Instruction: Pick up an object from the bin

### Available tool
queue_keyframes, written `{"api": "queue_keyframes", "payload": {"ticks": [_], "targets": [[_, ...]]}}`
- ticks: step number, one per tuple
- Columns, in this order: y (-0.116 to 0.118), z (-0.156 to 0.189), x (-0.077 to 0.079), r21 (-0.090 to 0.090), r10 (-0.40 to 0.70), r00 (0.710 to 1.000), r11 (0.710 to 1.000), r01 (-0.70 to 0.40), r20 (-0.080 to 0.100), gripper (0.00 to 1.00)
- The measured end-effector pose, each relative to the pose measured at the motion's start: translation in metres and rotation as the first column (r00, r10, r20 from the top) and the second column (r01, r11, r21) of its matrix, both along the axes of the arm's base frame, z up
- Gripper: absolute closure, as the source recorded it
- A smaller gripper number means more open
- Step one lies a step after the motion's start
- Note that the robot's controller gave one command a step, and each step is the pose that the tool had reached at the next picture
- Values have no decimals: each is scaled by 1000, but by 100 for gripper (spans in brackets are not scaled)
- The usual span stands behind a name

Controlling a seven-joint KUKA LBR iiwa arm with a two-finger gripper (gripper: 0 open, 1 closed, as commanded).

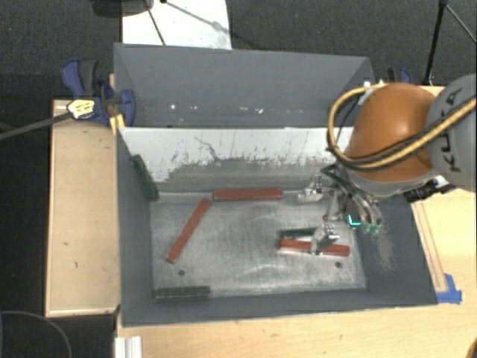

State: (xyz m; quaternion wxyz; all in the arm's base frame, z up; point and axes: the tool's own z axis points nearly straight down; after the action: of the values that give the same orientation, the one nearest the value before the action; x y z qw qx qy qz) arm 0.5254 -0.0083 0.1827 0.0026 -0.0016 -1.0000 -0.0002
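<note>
My gripper (325, 242) hangs low at the right of the bin floor, under the orange-domed wrist. One fingertip comes down on a small pile of flat sticks (302, 242): a red-brown one on top that pokes out to the right, a dark green one beneath. The tips look wide apart, one over the pile's middle and the other behind it, but I cannot make out whether they clasp a stick. A long red-brown stick (247, 195) lies along the back wall, just left of the wrist.
Another red-brown stick (188, 230) lies slanted on the left of the floor. A dark green stick (144, 177) leans in the back left corner, and one more (182, 293) lies along the front edge. The arm and its cables cover the bin's right side.
</note>
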Motion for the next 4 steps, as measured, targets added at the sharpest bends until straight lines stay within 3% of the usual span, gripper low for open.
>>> {"api": "queue_keyframes", "payload": {"ticks": [1,2,3,4], "targets": [[0,4,2,0,0,1000,1000,0,8,0],[-21,-102,37,2,290,957,957,-290,9,100],[-21,-105,40,-4,289,957,957,-289,29,0],[-23,-107,38,-5,287,958,958,-287,24,100]]}}
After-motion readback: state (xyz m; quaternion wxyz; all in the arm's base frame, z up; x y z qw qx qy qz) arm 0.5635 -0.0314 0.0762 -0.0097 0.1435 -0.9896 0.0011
